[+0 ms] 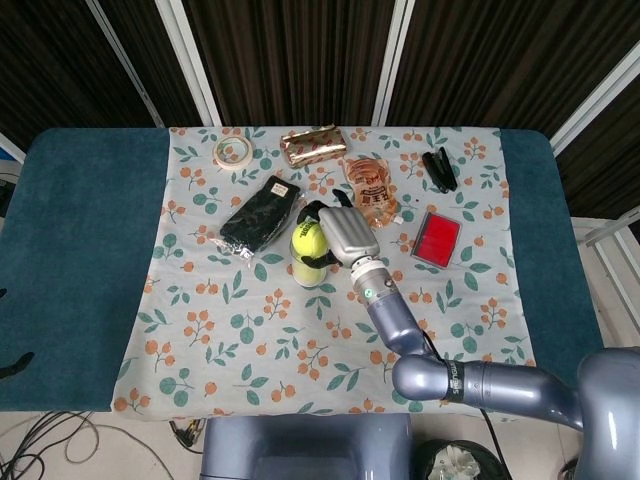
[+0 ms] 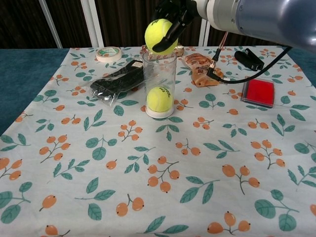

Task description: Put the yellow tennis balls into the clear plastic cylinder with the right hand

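Note:
A clear plastic cylinder [image 2: 159, 85] stands upright on the floral cloth with one yellow tennis ball [image 2: 159, 98] at its bottom. My right hand [image 2: 174, 14] grips a second yellow tennis ball [image 2: 161, 35] just above the cylinder's open top. In the head view the held ball [image 1: 307, 240] covers the cylinder's mouth and the right hand [image 1: 343, 233] sits just to its right; the cylinder's base [image 1: 306, 277] shows below. Only the left hand's fingertips show, at the far left edge of the head view.
A black packet [image 2: 117, 82] lies left of the cylinder, a tape roll [image 2: 108, 54] at the far left back. A gold-wrapped bar [image 2: 163, 49] and orange pouch [image 2: 201, 70] lie behind. A red box [image 2: 258, 92] and black clip [image 2: 248, 59] sit right.

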